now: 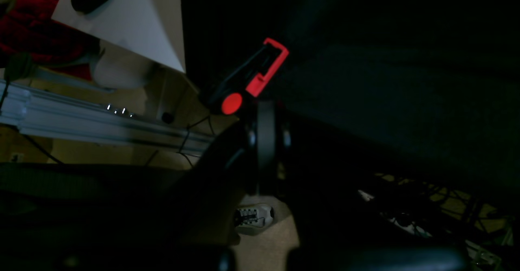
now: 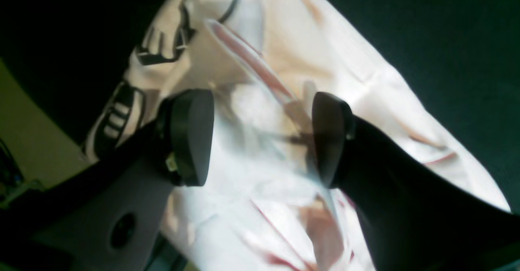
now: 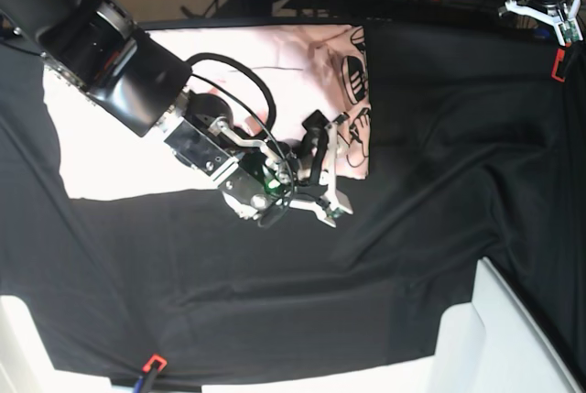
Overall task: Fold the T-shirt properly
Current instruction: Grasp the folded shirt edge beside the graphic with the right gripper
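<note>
Base view: the T-shirt (image 3: pixel 183 100) is seen spread across the upper left of the frame on the desk (image 3: pixel 439 191), which is covered by a black cloth. Its black graphics are turned up along the right-hand edge of the garment, near the frame centre. The right gripper (image 3: pixel 322 166) is positioned over that edge, at the lower right corner of the pink area.

In the right wrist view the right gripper (image 2: pixel 260 137) is shown with its jaws standing apart; pale fabric is visible between and beneath them. Whether the fingertips (image 2: pixel 191 137) are touching the cloth cannot be determined, and nothing is seen clamped.

The left gripper (image 1: pixel 266 149) is shown in the left wrist view with its jaws together on nothing, well apart from the garment, beside a red and black clamp (image 1: pixel 254 78).

Handling is judged as follows: the shirt is light, soft and limp, so it is expected to drape and wrinkle when lifted and to slide a little on the cloth. A hem, corner or seam edge is recommended as the hold point, with a single layer pinched so that the layers below are not dragged.
</note>
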Robot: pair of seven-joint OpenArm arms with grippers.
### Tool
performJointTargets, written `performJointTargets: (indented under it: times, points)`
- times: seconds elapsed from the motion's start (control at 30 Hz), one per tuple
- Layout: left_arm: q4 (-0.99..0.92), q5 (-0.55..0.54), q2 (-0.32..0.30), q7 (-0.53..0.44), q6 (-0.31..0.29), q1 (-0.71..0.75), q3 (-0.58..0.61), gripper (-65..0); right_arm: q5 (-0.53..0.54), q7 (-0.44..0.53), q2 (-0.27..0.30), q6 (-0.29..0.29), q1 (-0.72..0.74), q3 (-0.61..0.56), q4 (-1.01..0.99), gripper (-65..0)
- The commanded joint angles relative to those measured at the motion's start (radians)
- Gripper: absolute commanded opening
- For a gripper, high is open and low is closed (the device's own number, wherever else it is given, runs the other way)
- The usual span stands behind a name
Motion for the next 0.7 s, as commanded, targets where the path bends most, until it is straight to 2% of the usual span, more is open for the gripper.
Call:
performJointTargets:
  times: [0.0, 0.23, 0.3, 0.43, 0.47, 0.67]
  points:
    - [0.013, 0.002, -0.012, -0.021, 0.011, 0.009, -0.006, -65.0, 0.011, 0.021, -0.014, 0.004, 0.026, 0.003, 0.002, -28.1]
    - [0.013, 0.002, -0.014, -0.021, 0.011, 0.009, -0.006, -65.0, 0.011, 0.024, -0.056, 0.005, 0.026, 0.001, -0.018, -29.3]
    - [0.013, 0.002, -0.014, -0.021, 0.011, 0.009, -0.006, -65.0, 0.013, 0.022, -0.06, 0.005, 0.026, 0.001, -0.018, -36.0]
    - [0.013, 0.002, -0.015, -0.021, 0.011, 0.009, -0.006, -65.0, 0.017, -0.002, -0.062, 0.005, 0.021, 0.003, -0.011, -62.2]
    - [0.013, 0.002, -0.015, -0.021, 0.011, 0.009, -0.006, -65.0, 0.017, -0.01, -0.062, 0.004, 0.021, 0.004, -0.011, -65.0]
    - [0.003, 0.002, -0.018, -0.015, 0.011, -0.012, -0.006, -65.0, 0.019, -0.036, -0.05, -0.004, -0.037, 0.011, 0.062, -65.0]
